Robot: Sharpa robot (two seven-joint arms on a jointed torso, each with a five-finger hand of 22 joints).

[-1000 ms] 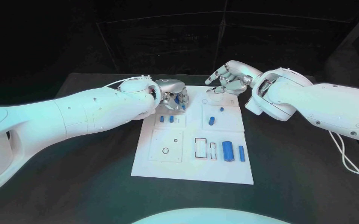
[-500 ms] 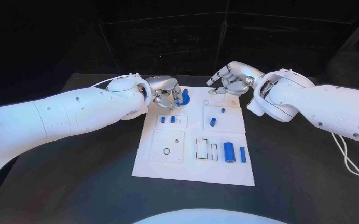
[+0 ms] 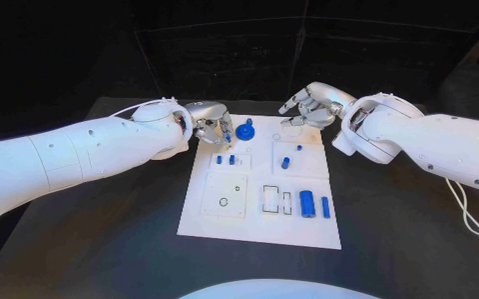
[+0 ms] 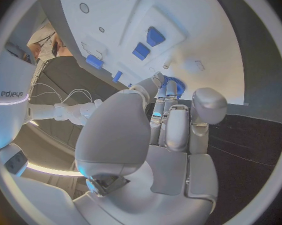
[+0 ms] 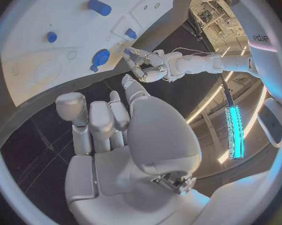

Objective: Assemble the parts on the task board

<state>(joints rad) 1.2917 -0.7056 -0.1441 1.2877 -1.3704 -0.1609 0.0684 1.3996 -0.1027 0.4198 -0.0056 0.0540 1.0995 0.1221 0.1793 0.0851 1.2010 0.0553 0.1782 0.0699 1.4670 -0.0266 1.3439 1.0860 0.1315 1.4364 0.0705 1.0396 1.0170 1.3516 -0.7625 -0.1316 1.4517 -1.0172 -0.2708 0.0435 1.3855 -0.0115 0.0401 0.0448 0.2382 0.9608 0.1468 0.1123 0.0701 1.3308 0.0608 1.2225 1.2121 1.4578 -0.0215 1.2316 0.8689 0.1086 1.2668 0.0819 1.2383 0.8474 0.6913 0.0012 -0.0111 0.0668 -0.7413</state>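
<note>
The white task board (image 3: 255, 219) lies in the middle of the table. A blue gear (image 3: 246, 131) sits on its far left part; it also shows in the left wrist view (image 4: 176, 83) and the right wrist view (image 5: 101, 56). My left hand (image 3: 212, 127) is just left of the gear with its fingertips (image 4: 158, 80) close to it, holding a small blue piece. My right hand (image 3: 314, 109) hovers over the board's far right corner, fingers loosely bent and empty. Two small blue pieces (image 3: 226, 160) stand in a left panel, and a blue peg (image 3: 298, 148) with a short piece (image 3: 284, 163) stands on the right.
A blue cylinder (image 3: 306, 203) and a thin blue bar (image 3: 325, 206) lie at the board's near right, beside two rectangular slots (image 3: 269, 198). A small dark ring (image 3: 223, 201) lies on the near left panel. Black table (image 3: 100, 243) surrounds the board.
My left hand drew back to the left from the blue gear, carrying a small blue piece. The right hand stayed in place.
</note>
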